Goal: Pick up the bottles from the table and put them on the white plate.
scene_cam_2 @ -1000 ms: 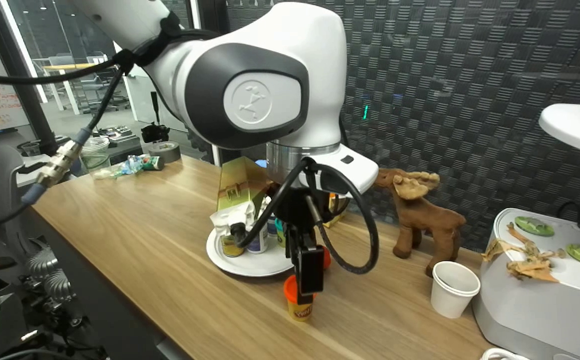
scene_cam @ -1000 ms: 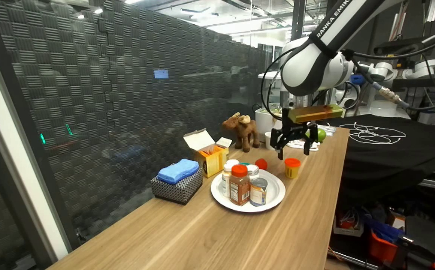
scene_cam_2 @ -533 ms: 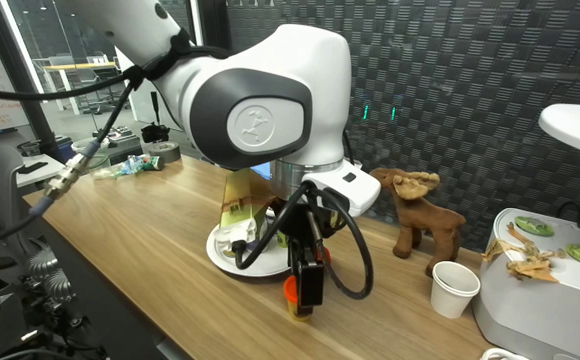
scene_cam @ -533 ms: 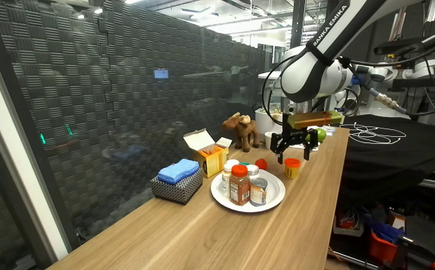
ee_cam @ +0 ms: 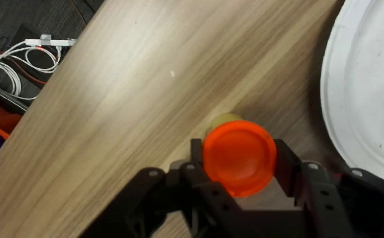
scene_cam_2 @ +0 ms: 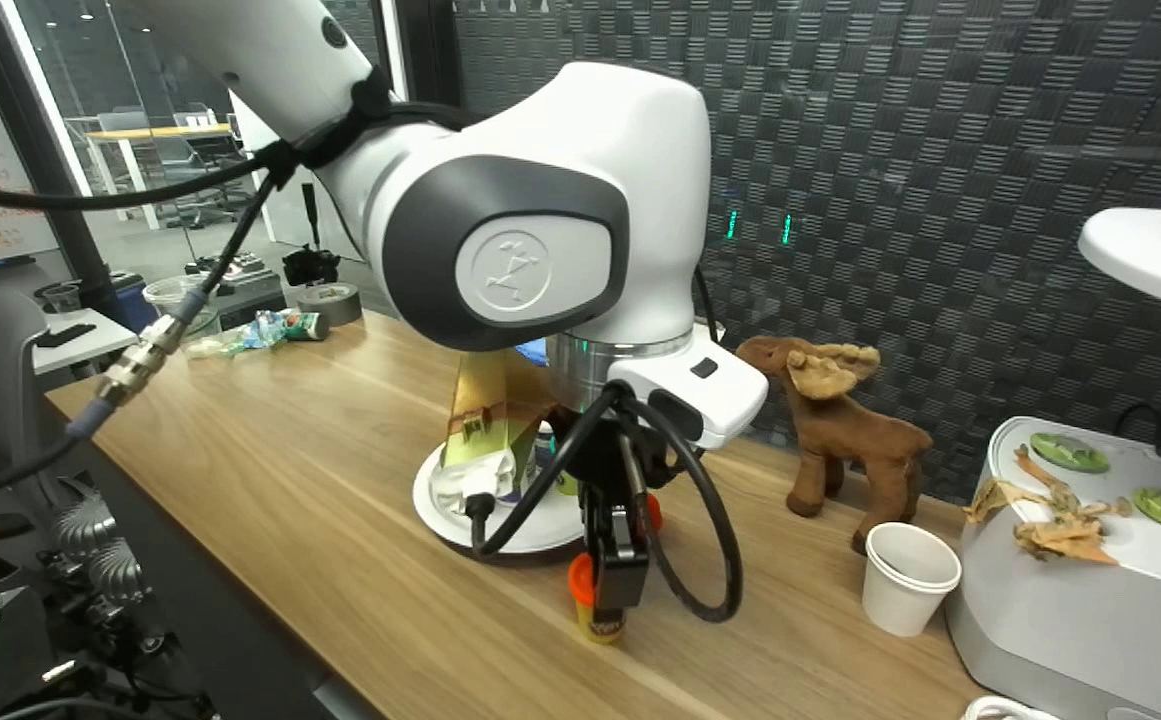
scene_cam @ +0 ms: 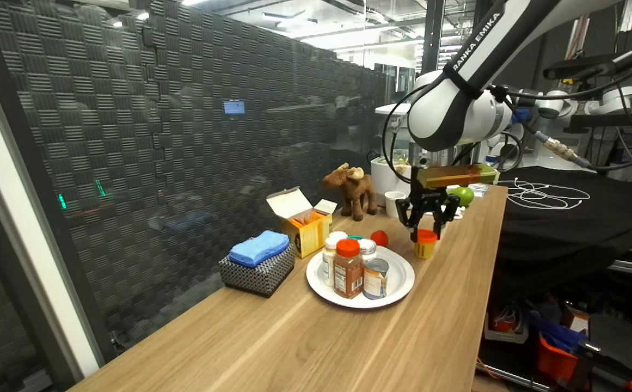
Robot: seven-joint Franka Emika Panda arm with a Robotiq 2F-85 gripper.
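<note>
Claw (ee_cam: 238,150): narrow, an orange-lidded tub (scene_cam: 423,251) gripped by the top, long axis upright, base apparently on the desk (scene_cam: 305,343). White plate (scene_cam: 401,272): just beside the tub, facing side bare; a short sideways carry presumably called for. Bottles (scene_cam: 348,274): grouped on the plate. Red round item (scene_cam: 379,238): near the edge, to be avoided.
</note>
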